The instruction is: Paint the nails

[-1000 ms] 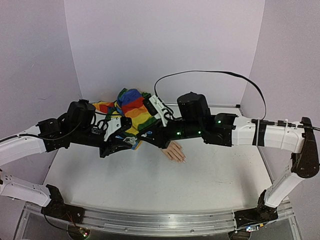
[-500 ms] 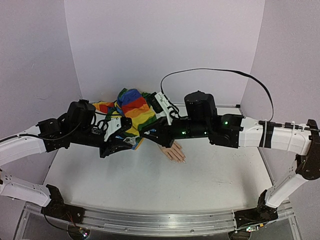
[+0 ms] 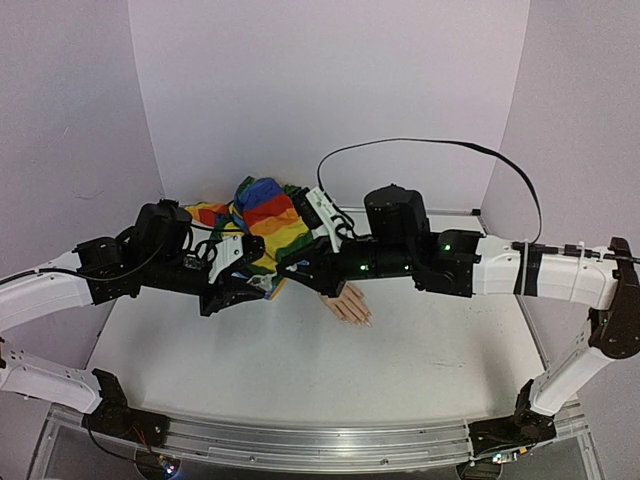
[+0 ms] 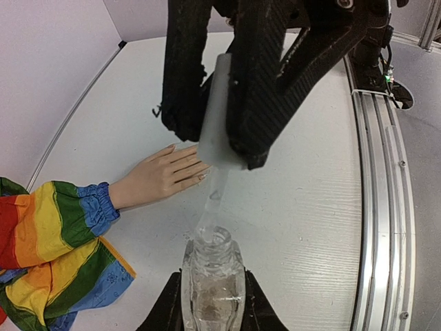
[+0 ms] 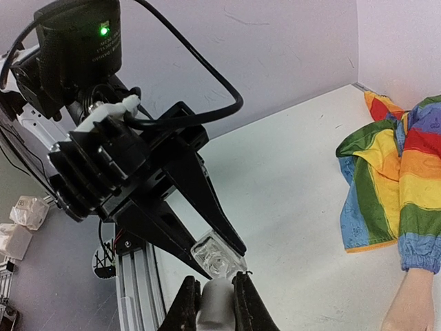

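The peach mannequin hand (image 3: 348,303) lies palm down on the table, its rainbow-striped sleeve (image 3: 262,222) behind it. Its pale nails (image 4: 202,177) point toward the table's middle. My left gripper (image 4: 212,303) is shut on a small clear bottle (image 4: 212,276), held tilted well above the table. My right gripper (image 4: 217,145) is shut on the white cap (image 4: 222,114). The cap's clear brush stem (image 4: 210,203) reaches down to the bottle's open mouth. In the left wrist view the cap (image 5: 218,303) sits right over the bottle (image 5: 219,256). Both grippers (image 3: 270,278) meet left of the hand.
The rainbow cloth (image 5: 396,186) spreads over the table's back left. A black cable (image 3: 430,145) loops above the right arm. The metal rail (image 4: 379,172) runs along the table's near edge. White walls close the back and sides.
The right arm's upper part has shifted a little up and to the right, then partway back. The cap stays over the bottle. The left arm has not moved.
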